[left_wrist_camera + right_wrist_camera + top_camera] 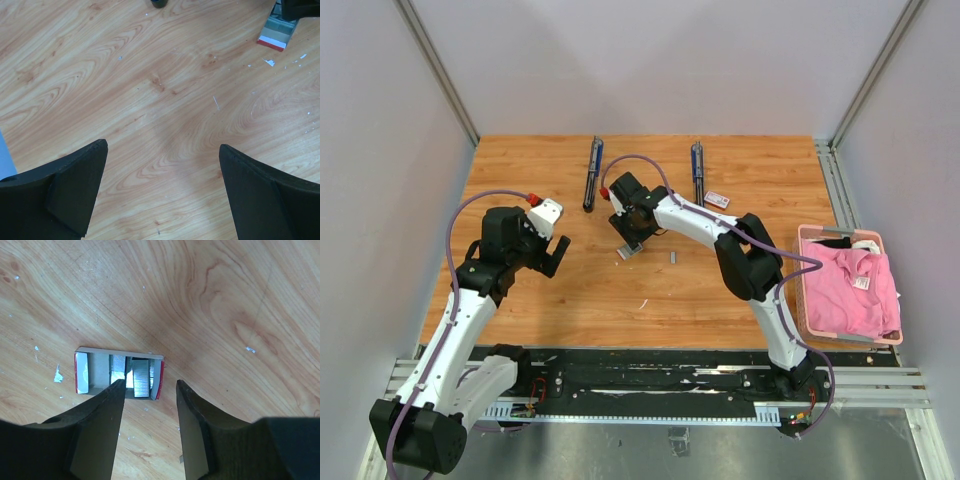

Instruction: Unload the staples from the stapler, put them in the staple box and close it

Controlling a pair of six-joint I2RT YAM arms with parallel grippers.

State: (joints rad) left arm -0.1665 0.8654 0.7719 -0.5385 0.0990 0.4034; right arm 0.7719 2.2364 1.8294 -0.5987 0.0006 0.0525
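Two long dark staplers lie at the back of the table, one on the left (pixel 592 172) and one on the right (pixel 698 172). A small open white carton with red ends (pixel 118 371) holds silvery strips of staples (pixel 141 376). My right gripper (pixel 149 385) hovers just short of the carton's near edge, open, with nothing between its fingers. From above it (pixel 632 243) sits over the carton (pixel 627 252). A short staple strip (pixel 673 257) lies loose to its right. My left gripper (pixel 162 147) is wide open over bare wood, well to the left (pixel 548 256).
A small flat white box with red marking (pixel 717 200) lies beside the right stapler. A pink basket (pixel 804 300) with pink cloth stands at the table's right edge. Small white flecks dot the wood. Grey walls enclose the table.
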